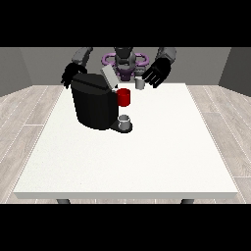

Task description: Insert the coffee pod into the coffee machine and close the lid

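A: Item one?
B: Table (147, 162), white. Black machine (93, 100) standing at about ten o'clock from the table's middle, its grey lid (109, 76) tilted up, open.

A: Attached parts?
B: Red piece (124, 97) on the machine's three o'clock side. Grey cup (125, 121) below it, on the machine's base.

A: The pod?
B: Small grey pod (140, 84), held in the air at one o'clock from the machine, well apart from the lid, not inserted.

A: Hands?
B: Hand at the view's right (156, 73): holding the pod, at two o'clock of it. Hand at the view's left (71, 73): behind the machine's eleven o'clock corner; fingers hang down, whether they touch it I cannot tell.
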`<state>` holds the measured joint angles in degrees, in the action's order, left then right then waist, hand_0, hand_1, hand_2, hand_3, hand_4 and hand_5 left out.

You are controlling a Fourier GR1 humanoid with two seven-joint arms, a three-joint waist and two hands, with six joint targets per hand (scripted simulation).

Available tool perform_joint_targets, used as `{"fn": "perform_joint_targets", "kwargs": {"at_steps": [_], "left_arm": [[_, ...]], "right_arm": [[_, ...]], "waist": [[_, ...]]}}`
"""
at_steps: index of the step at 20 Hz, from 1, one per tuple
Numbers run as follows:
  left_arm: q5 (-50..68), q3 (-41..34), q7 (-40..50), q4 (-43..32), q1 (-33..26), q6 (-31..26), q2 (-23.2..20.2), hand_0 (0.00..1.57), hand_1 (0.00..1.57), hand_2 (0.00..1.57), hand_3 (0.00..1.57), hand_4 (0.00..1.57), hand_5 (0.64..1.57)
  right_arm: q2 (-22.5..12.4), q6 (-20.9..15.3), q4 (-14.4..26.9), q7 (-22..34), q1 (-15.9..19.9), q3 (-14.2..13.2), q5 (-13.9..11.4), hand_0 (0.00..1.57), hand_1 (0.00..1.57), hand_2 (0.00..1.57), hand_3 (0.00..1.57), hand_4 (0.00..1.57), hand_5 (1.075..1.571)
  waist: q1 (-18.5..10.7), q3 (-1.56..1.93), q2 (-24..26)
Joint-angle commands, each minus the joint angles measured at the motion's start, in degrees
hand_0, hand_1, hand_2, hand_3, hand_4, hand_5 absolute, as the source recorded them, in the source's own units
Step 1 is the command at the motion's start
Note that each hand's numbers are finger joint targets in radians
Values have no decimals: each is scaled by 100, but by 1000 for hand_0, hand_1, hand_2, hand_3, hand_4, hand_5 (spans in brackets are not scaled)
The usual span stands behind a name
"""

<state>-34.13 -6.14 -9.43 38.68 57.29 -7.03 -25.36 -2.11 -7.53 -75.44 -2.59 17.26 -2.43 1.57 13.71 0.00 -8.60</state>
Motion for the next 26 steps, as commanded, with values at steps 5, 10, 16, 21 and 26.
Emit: {"fn": "perform_joint_targets", "kwargs": {"at_steps": [5,10,16,21,26], "left_arm": [[18,-173,-75,-107,611,-344,-448,1264,1264,1319,1251,516,1571],[-93,-110,467,-78,993,-227,-183,1281,1281,1306,1226,501,1571],[-186,-30,481,-168,1016,-69,109,1314,1314,1328,1230,493,1571],[-238,-92,416,-266,963,-41,-32,1316,1316,1328,1225,510,1571],[-349,-10,423,-231,968,157,170,1206,1206,1261,1187,504,1571]], "right_arm": [[-169,82,-265,31,203,-57,21,0,0,0,0,548,1571],[97,-143,-60,-397,48,62,-153,0,0,0,0,526,1571],[201,-419,-207,-150,66,304,-179,0,0,0,0,514,1571],[-2,-96,-383,60,115,30,14,0,0,0,0,498,1571],[175,-280,-315,-209,46,103,-105,0,0,0,0,513,1571]], "waist": [[234,0,-361],[311,3,-445],[330,2,-461],[430,0,-472],[406,0,-583]]}}
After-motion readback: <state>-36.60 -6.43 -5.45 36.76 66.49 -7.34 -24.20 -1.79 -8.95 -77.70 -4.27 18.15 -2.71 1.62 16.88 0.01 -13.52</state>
